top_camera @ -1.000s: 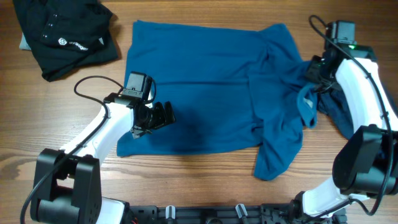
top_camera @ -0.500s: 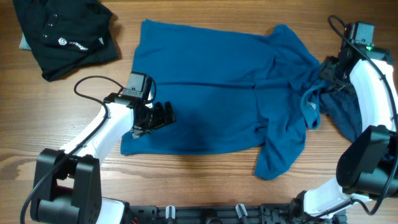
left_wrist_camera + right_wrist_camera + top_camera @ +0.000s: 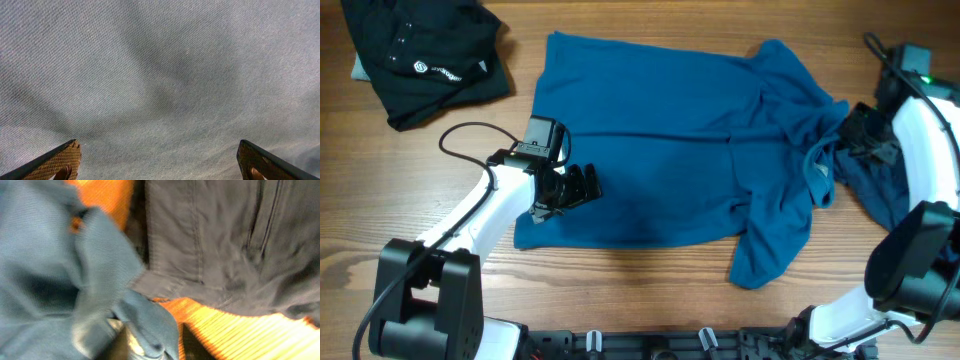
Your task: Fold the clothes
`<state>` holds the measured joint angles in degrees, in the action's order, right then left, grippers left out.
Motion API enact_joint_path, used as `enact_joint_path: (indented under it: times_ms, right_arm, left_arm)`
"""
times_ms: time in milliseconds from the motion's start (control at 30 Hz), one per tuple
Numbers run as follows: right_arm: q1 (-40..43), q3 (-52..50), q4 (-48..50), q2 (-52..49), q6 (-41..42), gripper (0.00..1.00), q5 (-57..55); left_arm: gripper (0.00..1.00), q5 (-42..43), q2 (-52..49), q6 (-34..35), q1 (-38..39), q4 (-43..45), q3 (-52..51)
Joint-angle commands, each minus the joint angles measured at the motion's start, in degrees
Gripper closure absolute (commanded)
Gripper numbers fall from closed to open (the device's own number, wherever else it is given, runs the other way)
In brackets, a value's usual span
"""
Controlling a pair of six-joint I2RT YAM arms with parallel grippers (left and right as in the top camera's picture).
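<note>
The clothes lie on the wooden table [image 3: 620, 275]. A mid-blue T-shirt [image 3: 660, 150] is spread flat, with its right side bunched and a flap hanging toward the front. Beside it at the far right lies a darker blue garment [image 3: 872, 192], partly under my right arm. My left gripper [image 3: 582, 187] hovers open over the shirt's front left part; in the left wrist view the shirt's fabric [image 3: 160, 75] fills the frame between the wide-apart fingertips [image 3: 62, 160]. My right gripper [image 3: 852, 128] is at the bunched right edge, slightly open at a fold of the T-shirt [image 3: 150, 325], with the darker garment [image 3: 225, 245] just behind.
A black garment [image 3: 420, 55] with a small white logo is crumpled at the back left corner. Bare wood [image 3: 440, 150] shows left of the shirt and along the front edge. The arms' bases and cables stand at the front left and right.
My right gripper moved right and a little toward the front, and the T-shirt slid to the right with it. The left arm has not moved.
</note>
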<state>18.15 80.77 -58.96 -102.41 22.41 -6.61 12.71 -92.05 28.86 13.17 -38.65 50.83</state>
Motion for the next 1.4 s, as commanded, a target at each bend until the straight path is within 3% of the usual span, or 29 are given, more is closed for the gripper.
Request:
enact_joint_path:
  times_ms: [0,133,233,533,833,1167,1300,1367]
  right_arm:
    - [5.0,-2.2,0.0,0.6,0.0,0.96,9.3]
    - [5.1,-4.5,1.0,0.6,-1.4,0.94,9.7]
    - [5.2,-8.0,4.3,0.6,-0.2,0.85,9.7]
    - [5.9,-13.9,10.6,-0.5,2.1,0.80,8.8]
    - [7.5,-13.8,14.9,-6.8,3.2,0.81,5.7]
    - [16.2,-12.0,15.3,-8.7,4.5,0.82,3.8]
    - [19.6,-10.3,13.8,-8.7,4.7,0.92,6.6]
    - [20.1,-8.1,11.8,-8.6,4.7,0.86,10.1]
  left_arm:
    - [0.00,-0.8,-0.7,0.1,0.1,-0.3,-0.3]
    - [0.00,-0.8,-0.7,0.1,0.1,0.5,-0.3]
    - [0.00,-0.8,-0.7,0.1,0.1,0.5,-0.3]
    - [0.00,-0.8,-0.7,0.1,0.1,0.2,-0.3]
    - [0.00,-0.8,-0.7,0.1,0.1,0.3,-0.3]
    - [0.00,-0.8,-0.7,-0.1,0.1,0.3,-0.3]
    - [0.00,-0.8,-0.7,-0.1,0.1,0.3,-0.3]
    - [0.00,-0.8,-0.7,-0.1,0.1,0.3,-0.3]
